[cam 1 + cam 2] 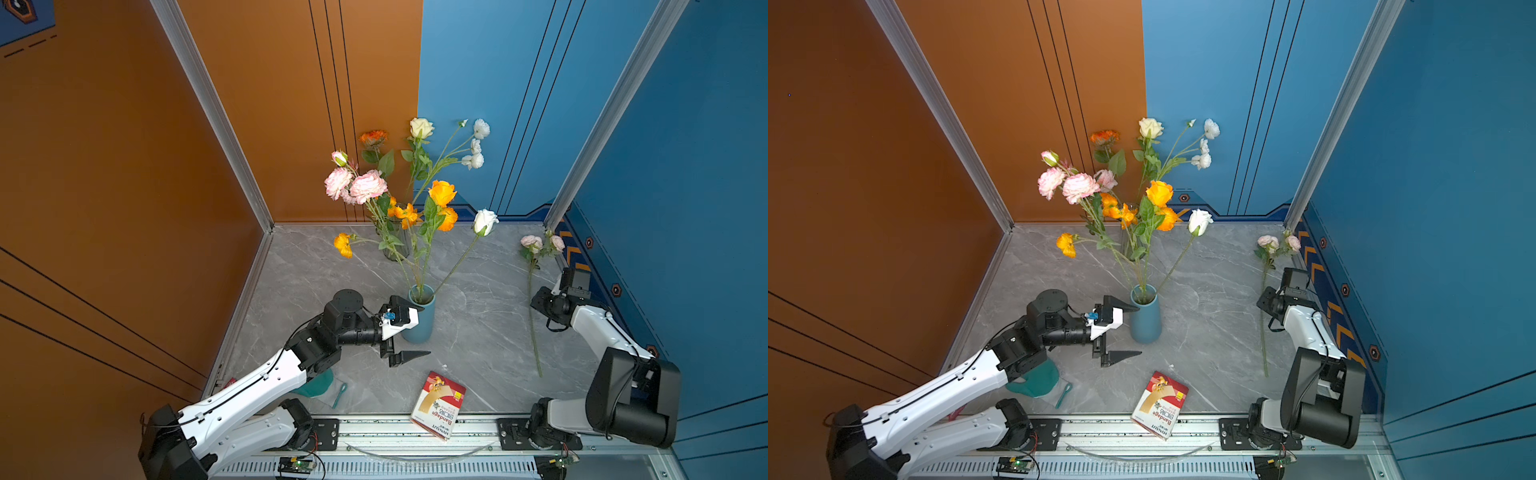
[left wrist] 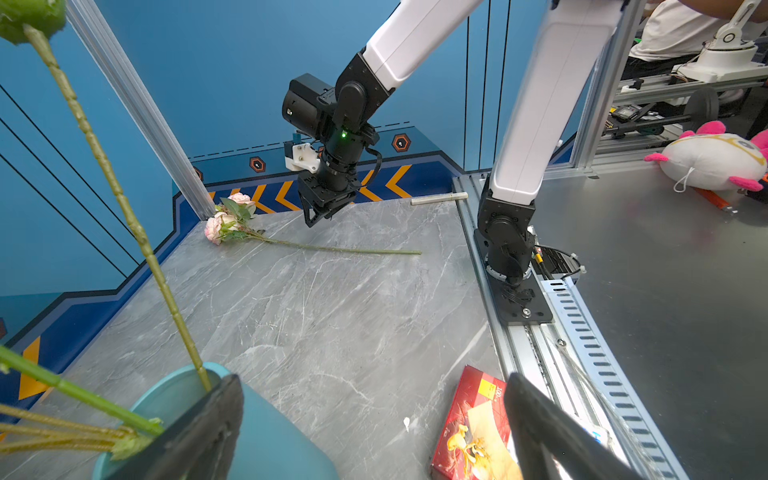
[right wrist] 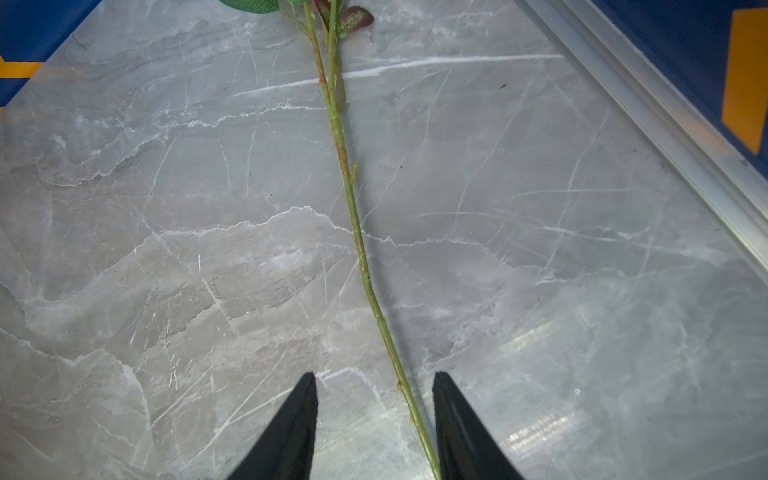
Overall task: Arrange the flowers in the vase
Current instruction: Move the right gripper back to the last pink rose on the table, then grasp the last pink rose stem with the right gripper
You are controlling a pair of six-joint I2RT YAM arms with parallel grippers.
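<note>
Parted right claw [image 3: 375,376] is straddling the pink flower's stem [image 3: 361,257]; closing off-centre could flick it away, while left claw [image 2: 372,379] is gaping.

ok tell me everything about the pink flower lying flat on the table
The pale pink artificial flower sprig has a few ruffled blooms, green leaves and one long, thin green stem that looks like plastic. It lies flat on the grey marble-look table, with its blooms toward the back right corner and its bare end toward the front. The right gripper hangs open over the stem, a finger on each side, not closed on it.
</note>
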